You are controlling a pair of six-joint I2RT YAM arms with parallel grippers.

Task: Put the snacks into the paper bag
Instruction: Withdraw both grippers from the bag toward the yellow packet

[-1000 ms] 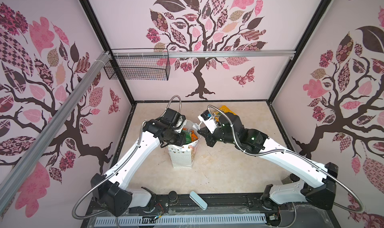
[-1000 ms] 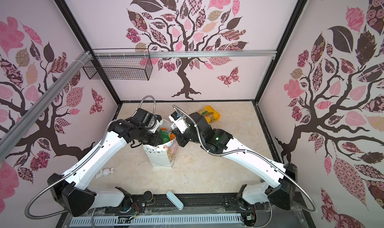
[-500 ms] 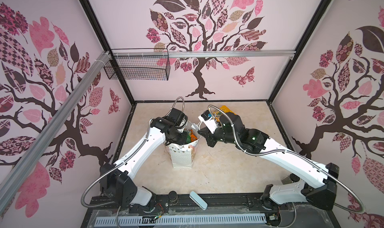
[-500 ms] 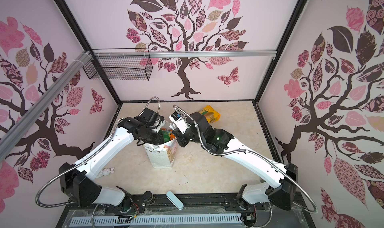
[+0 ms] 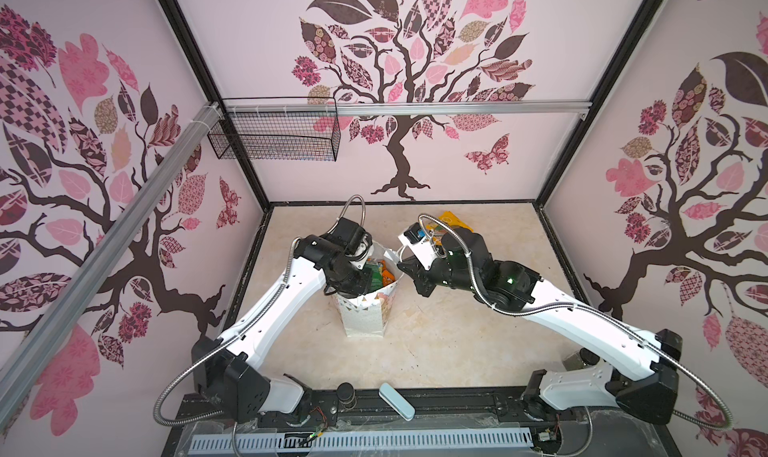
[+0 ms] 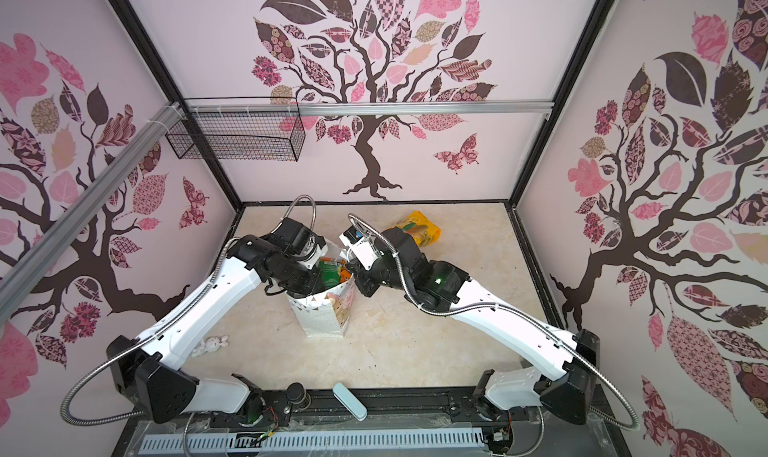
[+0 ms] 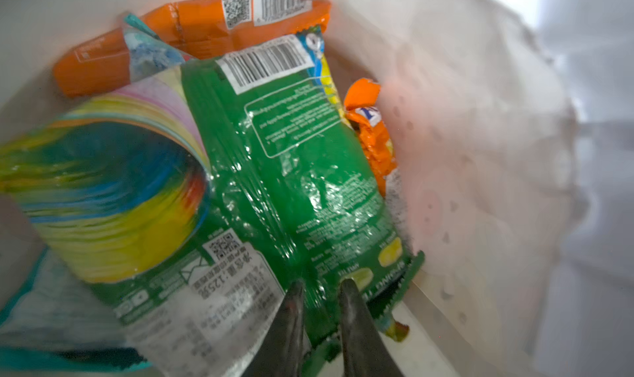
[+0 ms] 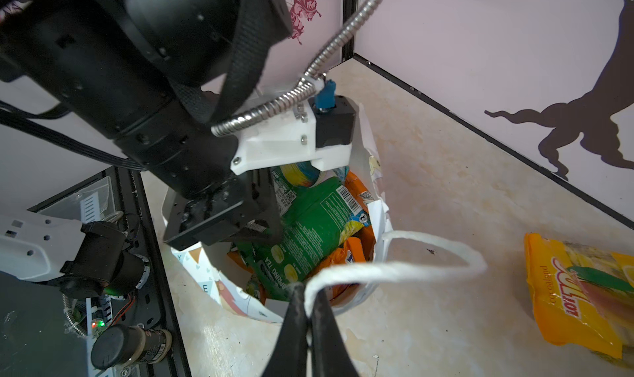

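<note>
Left gripper (image 7: 320, 289) sits slightly deeper in paper bag (image 5: 365, 322) than second ago; right arm and bag unmoved. Fingertips stand narrow gap apart at lower edge of green packet (image 7: 291, 152); whether they pinch it, cannot tell. Green packet lies inside bag among orange packet (image 7: 206, 25) and multicolour packet (image 7: 103, 193). Right gripper (image 8: 310, 293) clamped tight on bag's white cord handle (image 8: 411, 265), handle stretched out from rim. Bag upright mid-table (image 5: 457, 351). One yellow packet (image 6: 415, 228) flat on table behind right wrist, outside bag.
</note>
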